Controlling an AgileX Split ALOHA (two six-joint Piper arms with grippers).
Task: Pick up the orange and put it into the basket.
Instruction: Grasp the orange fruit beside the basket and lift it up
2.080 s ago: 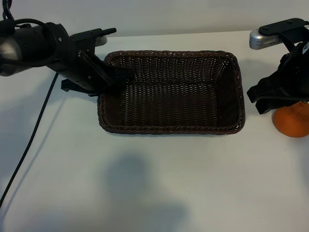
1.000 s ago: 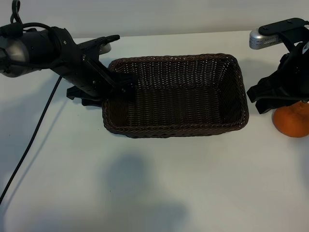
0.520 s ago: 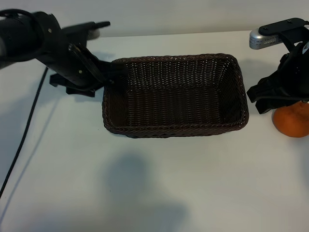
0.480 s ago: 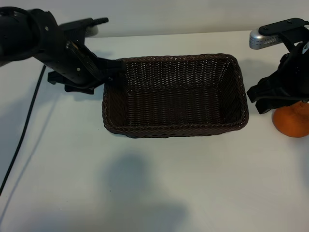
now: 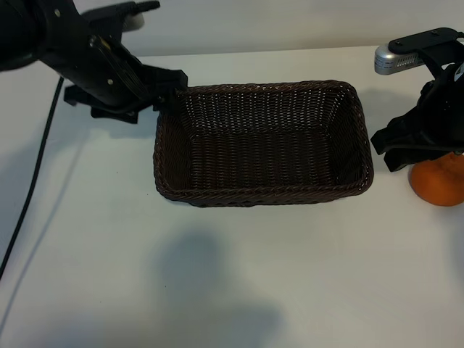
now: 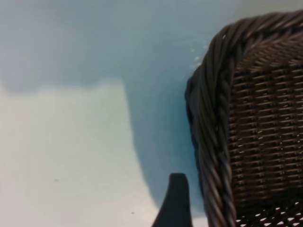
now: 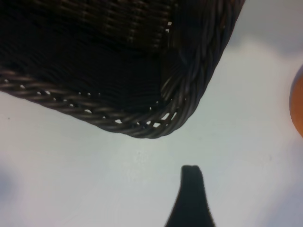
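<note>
We find no brand, label or writing that we can read on anything here.

We count one basket [image 5: 264, 142], one orange [image 5: 439, 181] and two grippers. The basket sits on the white table [image 5: 217, 275] between the two arms, its long axis running from one arm toward the other and its open mouth facing up; nothing lies in it. The orange rests on the table outside the basket, just below and partly behind the right gripper [image 5: 406, 145], on the side of that gripper away from the basket. Which way its stem end points we cannot tell.

The left gripper [image 5: 170, 83] hangs at the basket's far corner on its own side, tilted downward, close above the braided rim. From the left wrist view one dark fingertip [image 6: 174, 201] shows just outside the rim, over bare table, with nothing between the jaws; they stand wide apart and released.

The right gripper points steeply down just beside the basket's short end, apart from it. Its jaws also stand spread and hold nothing; the right wrist view shows one fingertip [image 7: 191, 189] over bare table near the basket's corner, the orange at the edge.
</note>
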